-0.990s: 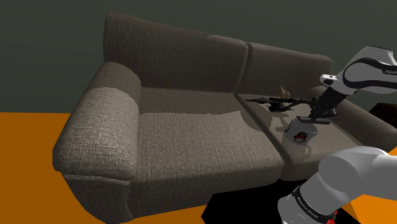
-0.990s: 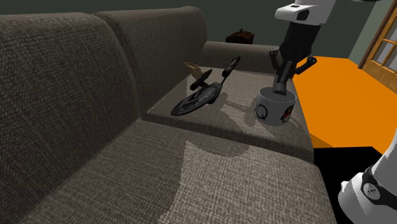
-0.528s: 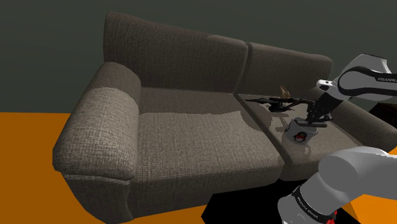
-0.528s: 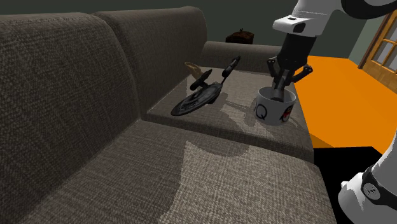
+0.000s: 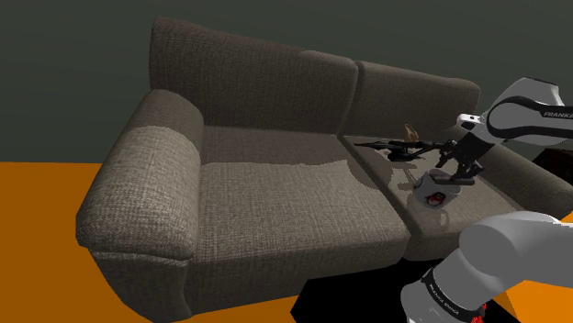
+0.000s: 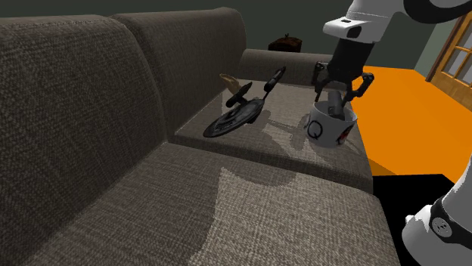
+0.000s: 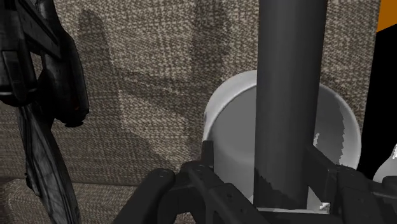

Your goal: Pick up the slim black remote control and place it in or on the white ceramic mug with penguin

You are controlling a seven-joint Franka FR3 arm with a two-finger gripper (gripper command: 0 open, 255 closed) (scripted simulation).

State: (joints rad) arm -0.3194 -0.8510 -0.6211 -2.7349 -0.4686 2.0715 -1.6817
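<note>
The slim dark remote (image 7: 289, 95) is being shown standing upright inside the white mug (image 6: 329, 130). The mug is being carried by the sofa (image 6: 265, 196), on the seat cushion at the shoulder view's right. The black fingers (image 7: 191, 191) are being held apart on either side of the remote, just above the mug's rim.

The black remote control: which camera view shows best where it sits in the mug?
The wrist view: the remote control is a dark bar with one end inside the white mug. In the second exterior and shoulder views the black gripper hangs over the mug, and the remote is hard to tell from it.
</note>
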